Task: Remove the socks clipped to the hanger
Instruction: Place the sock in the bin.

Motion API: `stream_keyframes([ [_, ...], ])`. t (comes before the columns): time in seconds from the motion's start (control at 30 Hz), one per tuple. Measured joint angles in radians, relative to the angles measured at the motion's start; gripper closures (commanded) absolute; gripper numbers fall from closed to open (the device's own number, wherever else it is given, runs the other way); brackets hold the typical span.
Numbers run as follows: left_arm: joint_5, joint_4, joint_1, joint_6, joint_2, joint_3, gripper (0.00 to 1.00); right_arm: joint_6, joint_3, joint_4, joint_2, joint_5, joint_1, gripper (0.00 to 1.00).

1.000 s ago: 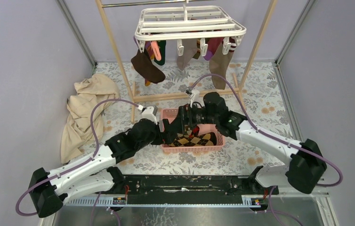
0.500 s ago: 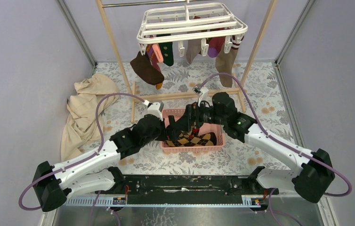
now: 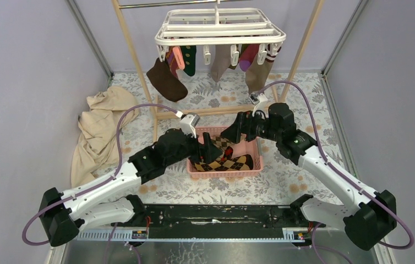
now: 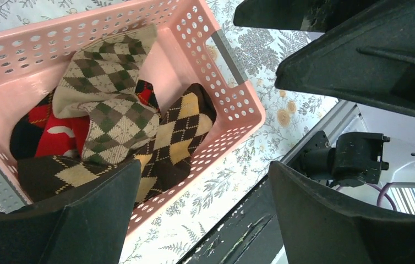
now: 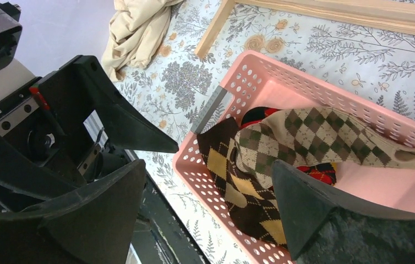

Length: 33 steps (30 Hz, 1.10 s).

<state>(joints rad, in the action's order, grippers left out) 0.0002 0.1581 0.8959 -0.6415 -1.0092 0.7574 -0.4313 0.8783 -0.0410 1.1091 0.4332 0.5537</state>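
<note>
The white hanger (image 3: 219, 30) hangs from the wooden frame at the back, with several socks clipped under it: a dark brown one (image 3: 167, 85), a green one (image 3: 189, 59), a beige one (image 3: 220, 60), a purple one (image 3: 245, 63) and a tan one (image 3: 259, 74). Argyle socks (image 4: 117, 115) and a red one (image 4: 56, 137) lie in the pink basket (image 3: 256, 159). My left gripper (image 3: 209, 149) (image 4: 204, 168) hovers open over the basket's left part, nothing in it. Open and empty as well, my right gripper (image 3: 237, 129) (image 5: 208, 165) hangs above the basket's back rim.
A beige cloth (image 3: 98, 132) lies crumpled on the floral mat at the left. The wooden frame's posts (image 3: 134, 55) and base bar (image 3: 216, 111) stand just behind the basket. Grey walls close in both sides. The two grippers are close together over the basket.
Both grippers have risen slightly above the basket and drawn apart; the right arm has swung back and to the right. The hanger and its socks have swayed slightly.
</note>
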Motion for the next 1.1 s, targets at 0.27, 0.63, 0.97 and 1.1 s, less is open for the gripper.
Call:
stream_keyframes([
  [0.27,-0.045,0.025,0.000,0.004,-0.002,0.016,0.01,0.005,0.015,-0.092,0.012,-0.095,0.001,0.18],
  [0.63,-0.238,0.137,0.000,-0.049,0.196,0.022,0.01,-0.019,-0.061,-0.059,0.248,-0.144,0.041,0.26],
  [0.97,-0.274,0.188,0.000,-0.079,0.255,-0.016,0.01,-0.028,-0.058,-0.040,0.476,-0.189,0.121,0.27],
  [1.1,-0.278,0.208,0.000,-0.082,0.274,-0.018,0.01,-0.008,-0.048,-0.099,0.385,-0.241,0.121,0.21],
])
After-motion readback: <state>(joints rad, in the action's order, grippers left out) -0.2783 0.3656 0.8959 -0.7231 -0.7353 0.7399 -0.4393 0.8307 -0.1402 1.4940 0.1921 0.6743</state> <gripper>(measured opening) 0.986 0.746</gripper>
